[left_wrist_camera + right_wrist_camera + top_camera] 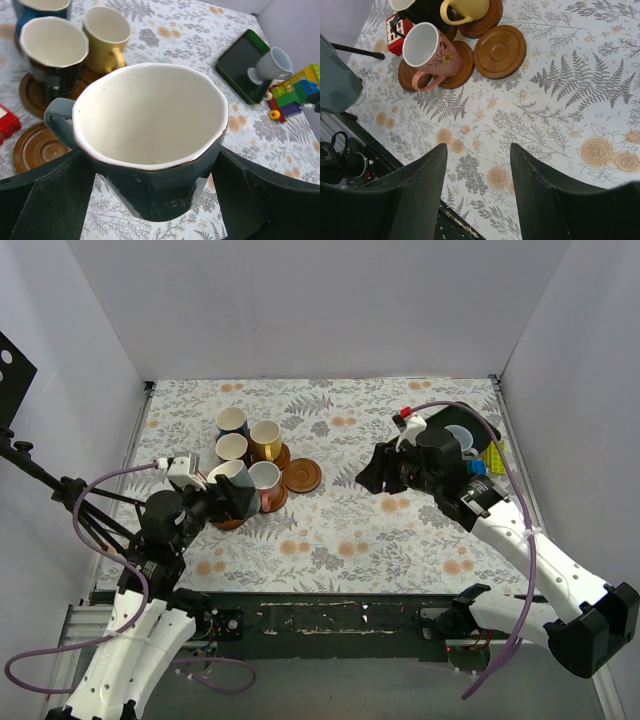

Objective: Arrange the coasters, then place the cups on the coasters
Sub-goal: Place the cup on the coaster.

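The left gripper (226,500) stands wide, both fingers pressed to the sides of an upright dark blue cup (150,125) at the near-left edge of the cup cluster. The cup's base hangs clear of the table. The right gripper (477,150) is spread apart and empty over the fern-print cloth (560,100), to the right of the pink cup (426,46) on its coaster (460,70), with one bare coaster (499,49) just beside; a light blue cup (275,62) is on the dark green tray (237,60) at far right.
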You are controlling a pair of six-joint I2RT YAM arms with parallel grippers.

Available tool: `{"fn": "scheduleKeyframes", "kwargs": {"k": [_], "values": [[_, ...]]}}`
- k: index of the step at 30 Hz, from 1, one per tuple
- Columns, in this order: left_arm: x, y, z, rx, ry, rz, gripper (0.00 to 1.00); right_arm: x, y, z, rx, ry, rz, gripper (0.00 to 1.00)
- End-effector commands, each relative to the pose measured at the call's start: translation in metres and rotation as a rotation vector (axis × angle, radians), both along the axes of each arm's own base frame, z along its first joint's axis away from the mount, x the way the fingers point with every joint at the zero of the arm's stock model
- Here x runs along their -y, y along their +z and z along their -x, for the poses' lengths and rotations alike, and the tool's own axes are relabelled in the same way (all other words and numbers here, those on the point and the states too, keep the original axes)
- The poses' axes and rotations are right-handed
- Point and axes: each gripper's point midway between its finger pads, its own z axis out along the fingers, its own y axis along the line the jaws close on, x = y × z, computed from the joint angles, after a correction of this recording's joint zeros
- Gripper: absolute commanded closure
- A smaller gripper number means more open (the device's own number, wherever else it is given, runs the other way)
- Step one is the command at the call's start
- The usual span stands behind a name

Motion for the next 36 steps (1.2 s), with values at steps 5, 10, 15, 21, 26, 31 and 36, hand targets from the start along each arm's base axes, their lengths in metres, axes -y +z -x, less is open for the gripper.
{"fn": "scheduleKeyframes", "kwargs": {"k": [5,10,15,21,26,31,36], "values": [[0.046,0.099,-0.015,0.374,-0.233,0.051,1.0,-0.008,0.054,-0.012,0.008,-0.117,-0.148,0.41],[0.099,0.105,-0.031,0.423,-0.307,0.025,1.0,-0.015,0.069,-0.021,-0.014,-0.134,-0.168,0.41],[0.174,0.087,-0.034,0.467,-0.324,-0.151,1.0,-0.021,0.08,-0.028,-0.031,-0.129,-0.162,0.4],[0.209,0.071,-0.044,0.51,-0.295,-0.163,1.0,-0.009,0.074,-0.024,-0.043,-0.189,-0.155,0.41],[0.216,0.065,-0.045,0.559,-0.189,-0.192,1.0,0.009,0.045,-0.024,-0.058,-0.249,-0.063,0.43],[0.229,0.053,-0.04,0.572,-0.179,-0.22,1.0,0.004,0.027,-0.02,-0.083,-0.217,-0.058,0.44],[0.236,0.045,-0.036,0.567,-0.18,-0.235,1.0,0.006,0.032,-0.023,-0.047,-0.228,-0.075,0.46]]}}
